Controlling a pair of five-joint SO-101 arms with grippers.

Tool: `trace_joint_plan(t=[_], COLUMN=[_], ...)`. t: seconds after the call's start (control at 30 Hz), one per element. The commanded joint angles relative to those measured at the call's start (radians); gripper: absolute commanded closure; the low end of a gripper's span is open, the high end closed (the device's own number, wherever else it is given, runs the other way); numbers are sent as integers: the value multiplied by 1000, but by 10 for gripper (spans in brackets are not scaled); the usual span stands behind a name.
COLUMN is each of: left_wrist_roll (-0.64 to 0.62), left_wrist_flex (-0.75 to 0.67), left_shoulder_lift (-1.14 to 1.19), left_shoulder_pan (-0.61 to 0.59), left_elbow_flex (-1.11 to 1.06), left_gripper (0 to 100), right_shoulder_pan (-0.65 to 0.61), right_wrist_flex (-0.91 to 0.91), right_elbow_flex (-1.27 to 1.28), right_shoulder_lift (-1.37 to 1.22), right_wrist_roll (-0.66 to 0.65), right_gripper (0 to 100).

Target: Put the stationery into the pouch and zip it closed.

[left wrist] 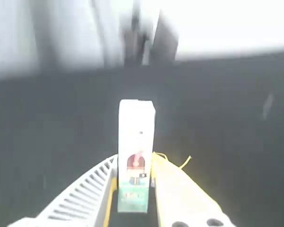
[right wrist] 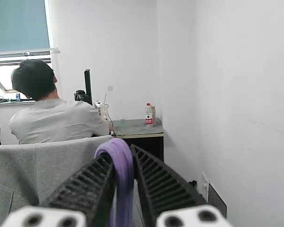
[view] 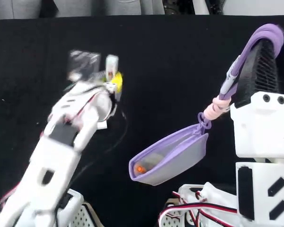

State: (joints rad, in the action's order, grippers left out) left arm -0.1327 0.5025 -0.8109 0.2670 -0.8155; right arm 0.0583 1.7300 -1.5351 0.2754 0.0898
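Note:
A lilac pouch (view: pixel 170 156) hangs open above the black table, with an orange item (view: pixel 140 169) inside its low end. Its purple strap (view: pixel 255 45) runs up to my right gripper (view: pixel 267 40), which is raised high at the right and shut on the strap (right wrist: pixel 120 163). At the left, my left gripper (view: pixel 112 78) is shut on a small white box-shaped piece of stationery (view: pixel 111 66) held upright above the table. In the left wrist view the white box (left wrist: pixel 135 151) stands between the white and yellow fingers (left wrist: pixel 177 189), with my left gripper (left wrist: pixel 135 189) closed around it.
The black table (view: pixel 170 71) spreads between the arms. A thin black cable (view: pixel 114 139) trails from the left arm. The arm bases (view: pixel 194 208) sit at the near edge. Grey fabric lies beyond the table's far edge.

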Motion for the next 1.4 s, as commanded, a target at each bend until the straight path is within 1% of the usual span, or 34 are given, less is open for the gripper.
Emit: trace_joint_plan(t=[0.0,0.07,0.13,0.27,0.4,0.47,0.6,0.73,0.87,0.93,0.97,1.03,1.23,1.27,1.37], left_wrist_roll=[-38,-38,-49,-153,-215,-216,-216,-216,-216,-215,-212,-164,28,44,61], left_wrist_flex=[-269,-368,-436,-450,-356,-315,-299,-290,-227,-215,-215,-213,-81,-69,-75], left_shoulder_lift=[-407,-540,-655,-827,-901,-901,-902,-901,-901,-901,-901,-901,-904,-902,-907], left_shoulder_pan=[45,68,91,182,266,325,455,510,582,599,601,619,832,846,826], left_elbow_flex=[-147,-219,-274,-311,-311,-311,-312,-329,-352,-344,-344,-354,-374,-375,-394], left_gripper=[971,971,971,971,972,971,971,971,971,971,971,971,971,971,971], right_shoulder_pan=[8,8,8,8,8,8,8,8,8,8,8,8,8,8,8], right_wrist_flex=[31,31,31,31,31,31,31,31,31,31,31,31,29,29,29], right_elbow_flex=[-15,-16,-16,-12,-10,-10,-8,-8,-8,-8,-8,-8,-8,-8,-8], right_shoulder_lift=[-7,-7,-7,-7,-7,-8,-15,-10,-12,-15,-16,-16,-16,-16,-16], right_wrist_roll=[-9,-9,-9,-9,-9,-9,-9,-9,-9,-9,-9,-9,-9,-9,-9], right_gripper=[987,987,987,987,987,987,987,987,987,987,987,987,987,987,987])
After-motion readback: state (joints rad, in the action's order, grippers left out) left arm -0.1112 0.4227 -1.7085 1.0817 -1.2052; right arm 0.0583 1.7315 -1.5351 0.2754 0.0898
